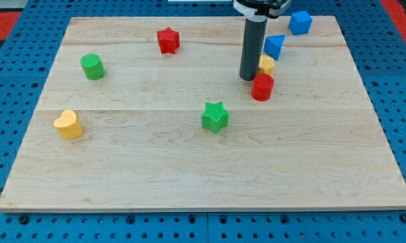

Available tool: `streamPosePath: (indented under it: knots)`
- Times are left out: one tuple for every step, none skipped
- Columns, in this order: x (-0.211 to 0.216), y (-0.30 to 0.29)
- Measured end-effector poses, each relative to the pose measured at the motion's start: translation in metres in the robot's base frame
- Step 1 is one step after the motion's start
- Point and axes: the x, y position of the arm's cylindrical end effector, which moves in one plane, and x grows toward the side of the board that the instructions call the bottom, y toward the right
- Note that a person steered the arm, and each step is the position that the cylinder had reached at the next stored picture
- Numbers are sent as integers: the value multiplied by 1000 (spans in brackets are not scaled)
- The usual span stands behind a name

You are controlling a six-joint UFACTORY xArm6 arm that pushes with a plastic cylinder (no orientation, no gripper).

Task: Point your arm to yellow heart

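The bare front edge of the wooden counter (203,202) lies nearest the camera, with nothing on it. Going left to right: the yellow heart (68,124) sits near the view's left edge, well apart from everything else; above it is a green cylinder (92,66); then a red star (168,40) near the top, a green star (215,116) near the middle, and my tip (248,77) just left of a small cluster, a yellow block (266,65) partly hidden, a red cylinder (262,87), a blue block (275,46) and a blue cube (299,22). There is no hand, only the rod, so nothing is held. The heart looks light, rigid and smooth, likely to slide easily; its flat side would suit a push
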Motion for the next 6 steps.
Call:
streamPosePath:
  knots:
    - [-6, 0]
    - [1, -21]
    - [22, -84]
    - [47, -163]
    - [82, -241]
    - [129, -270]
